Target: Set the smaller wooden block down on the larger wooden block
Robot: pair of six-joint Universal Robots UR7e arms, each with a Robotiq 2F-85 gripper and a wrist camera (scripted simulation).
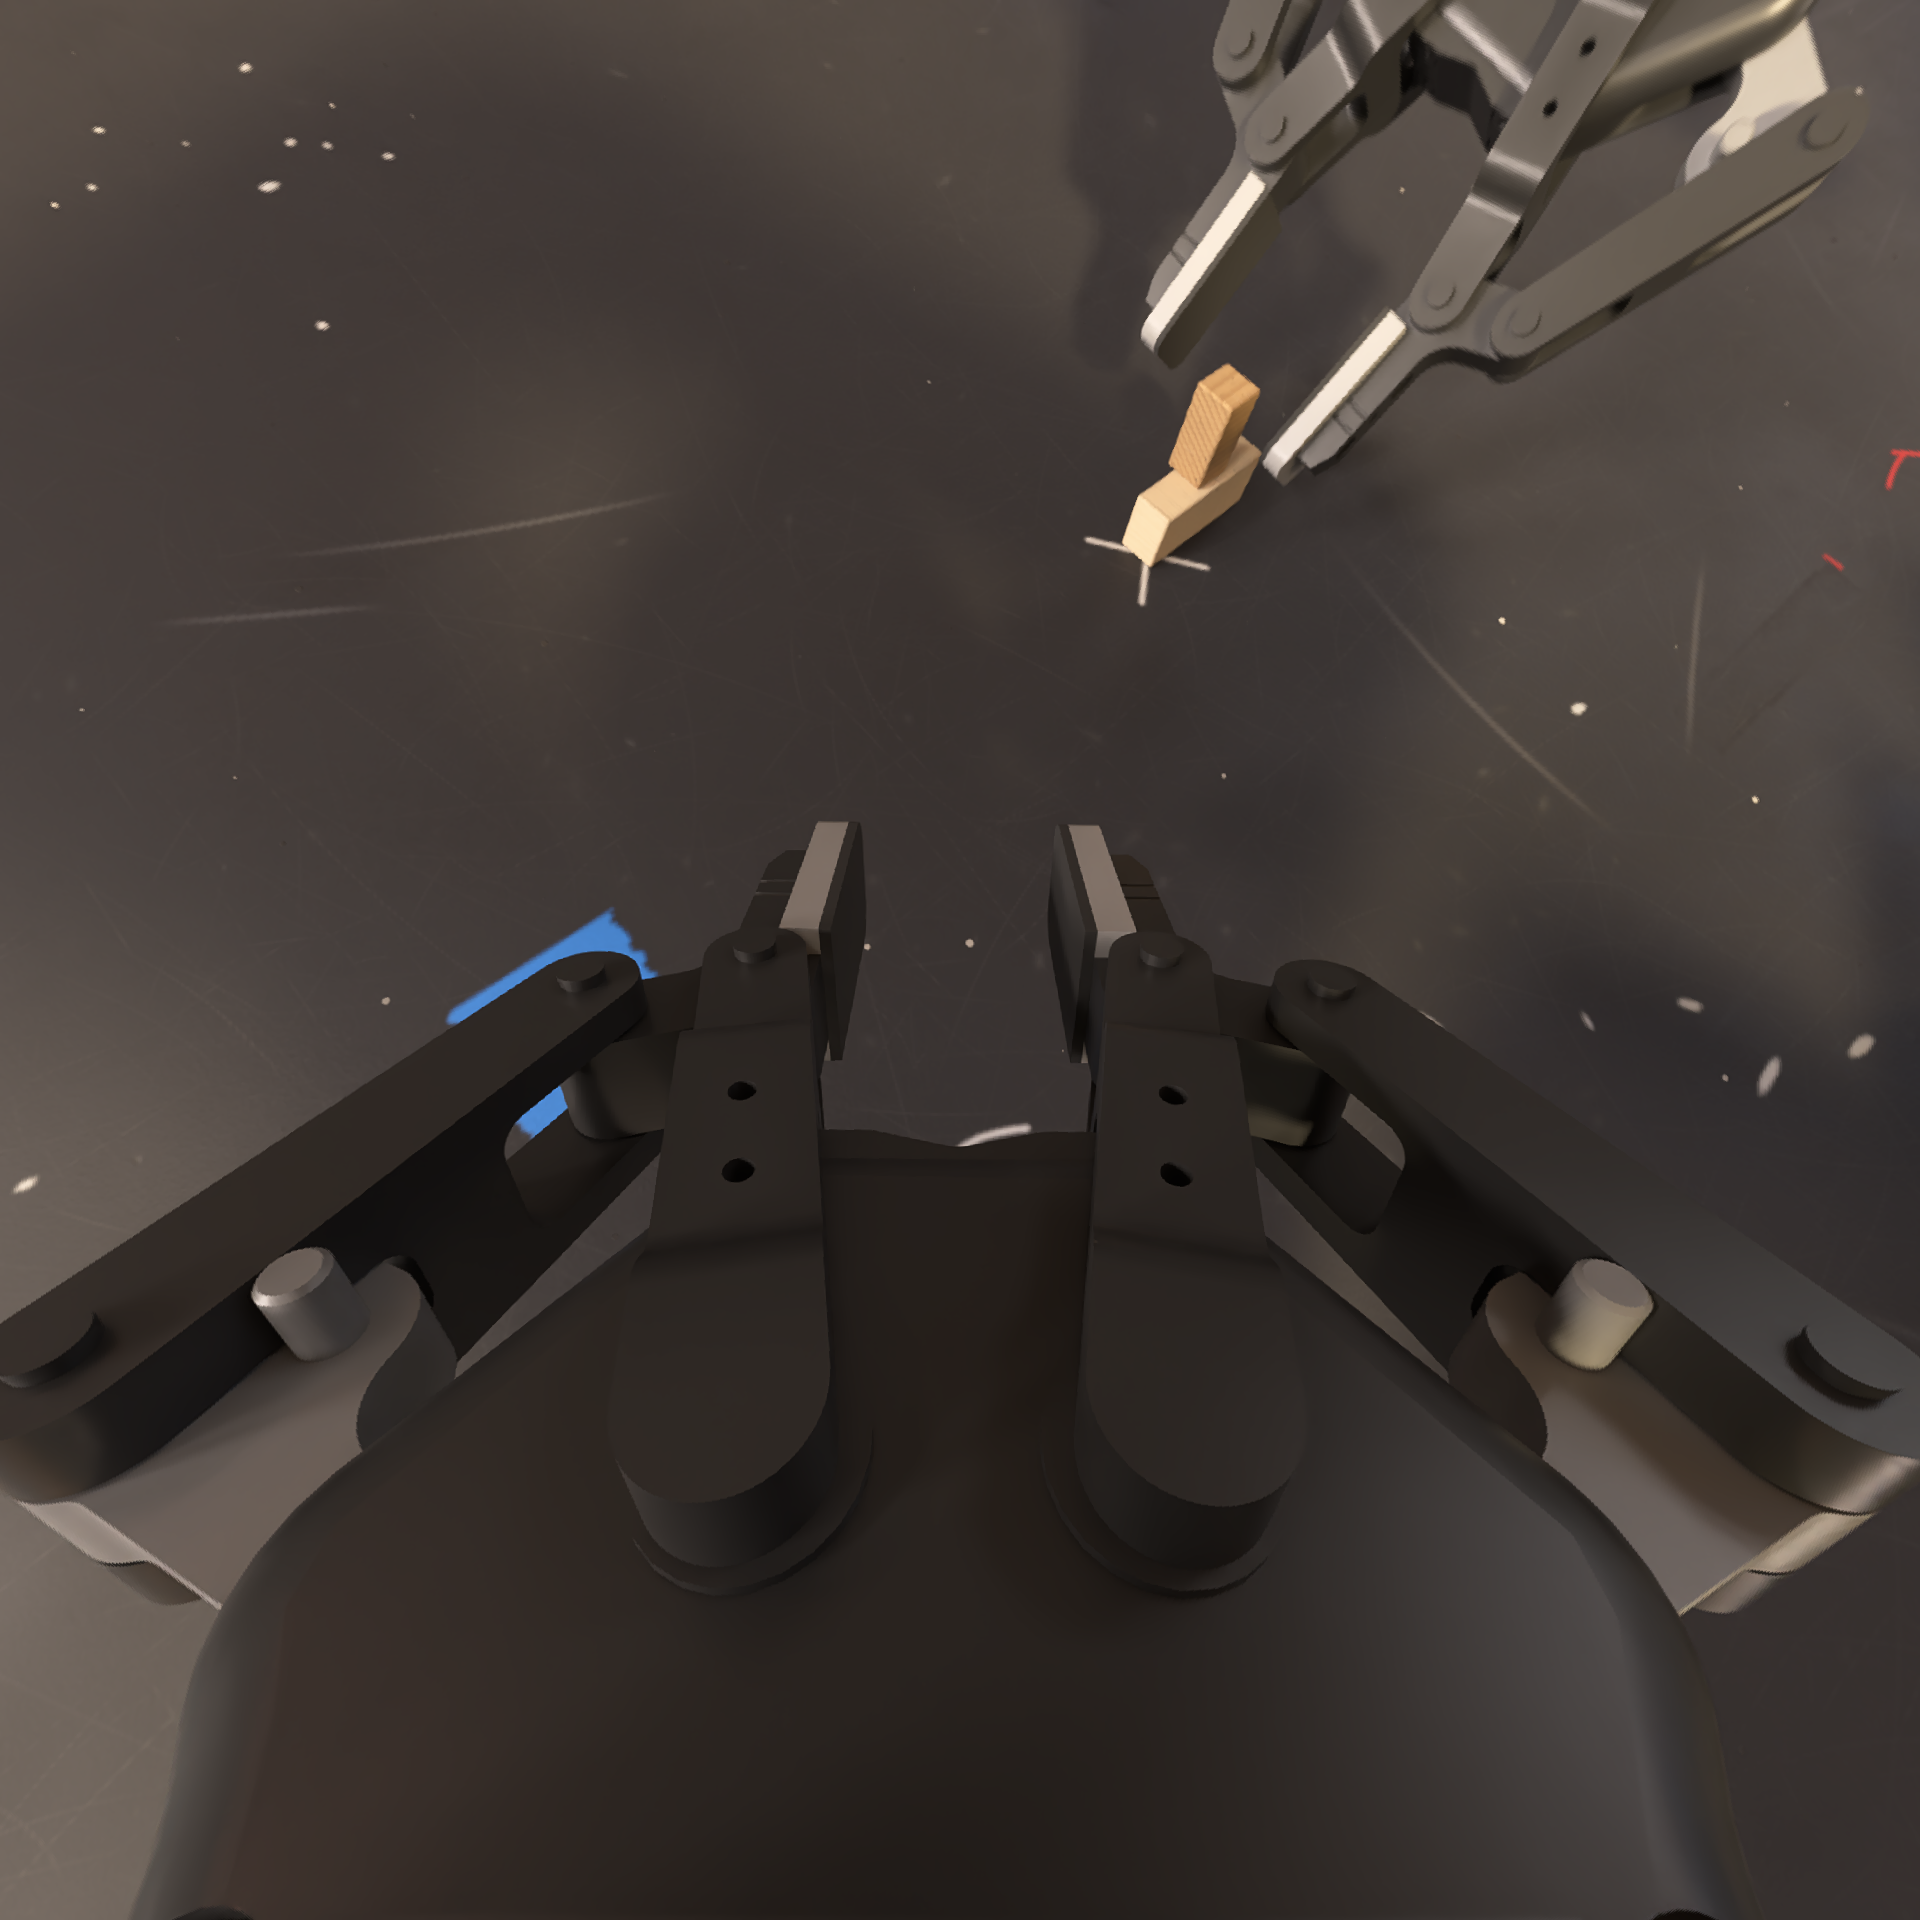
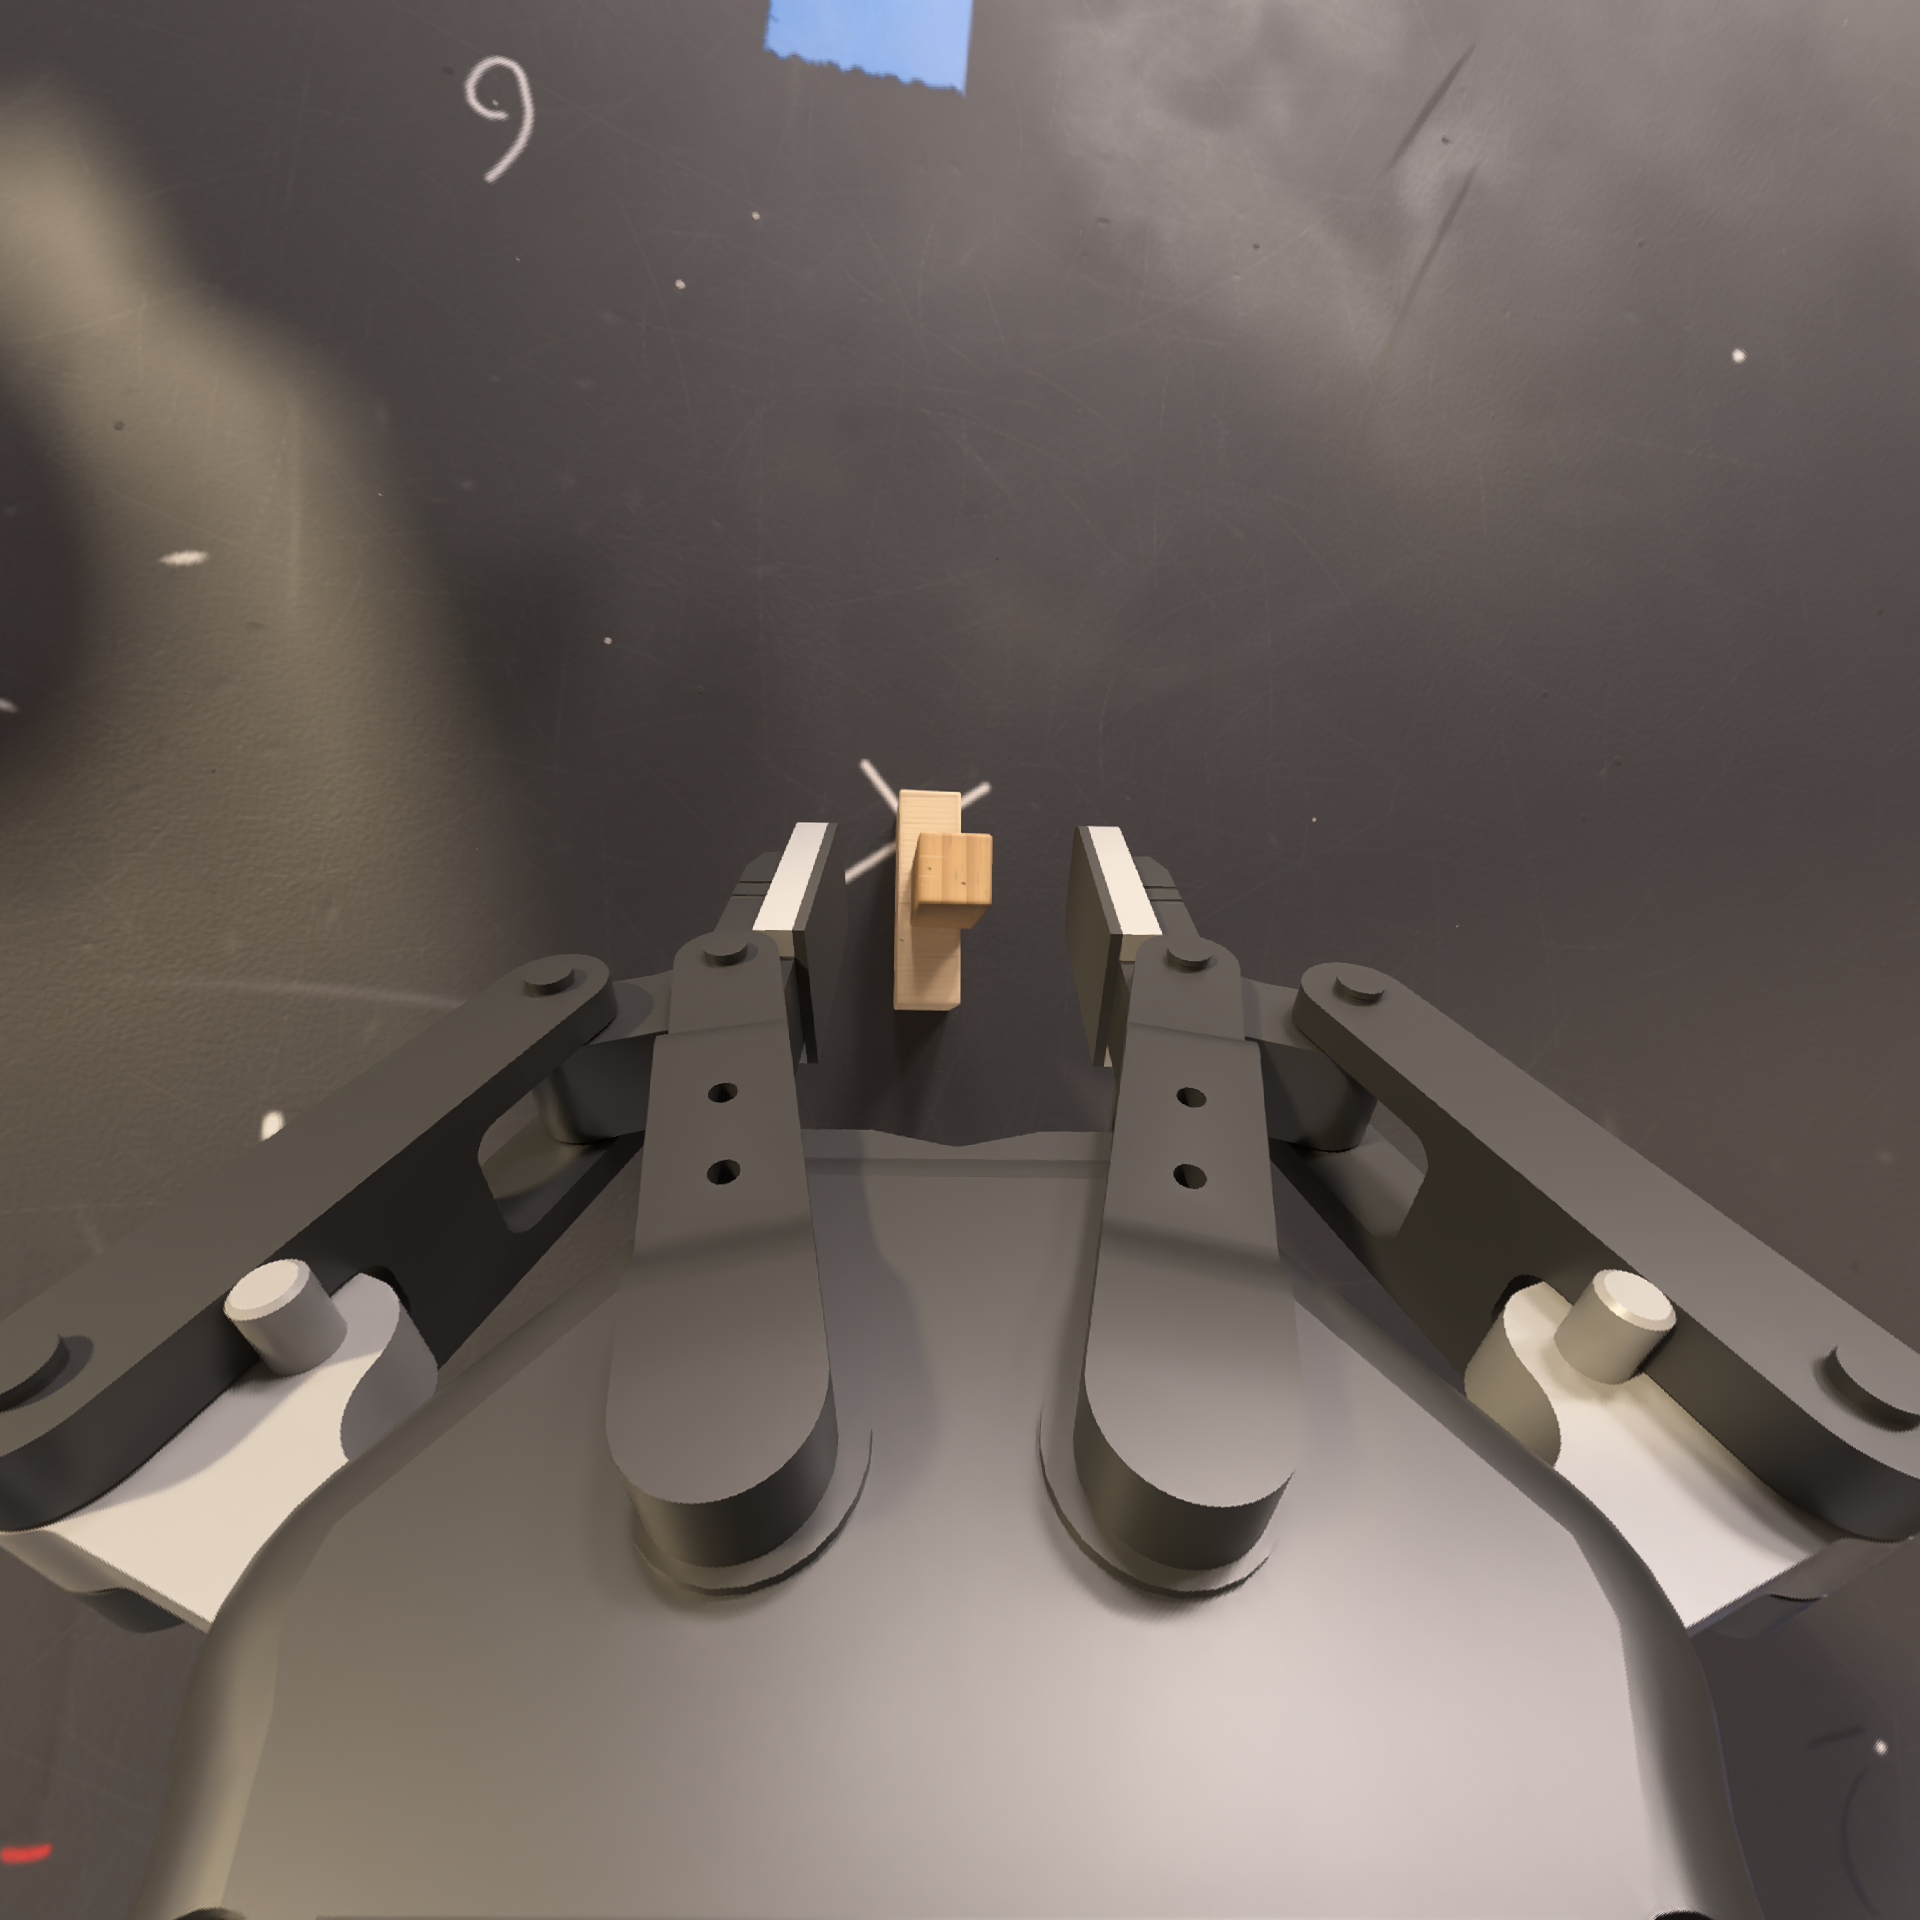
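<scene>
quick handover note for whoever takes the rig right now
Left gripper: open, empty, well away from the blocks.
Right gripper: open, above the blocks, touching neither.
Small block: stands on end on the large block, which lies flat on the table over a white cross mark.
Done: placing and release.
Left: probably only pulling the right gripper clear without knocking the stack.

Colours, blocks and tabletop
Smaller block (image 2: 953, 871) tan, fine grain stripes; larger block (image 2: 925, 961) pale cream; table (image 2: 1351, 623) dark grey (white specks, scratches); blue tape (image 2: 868, 36).
</scene>
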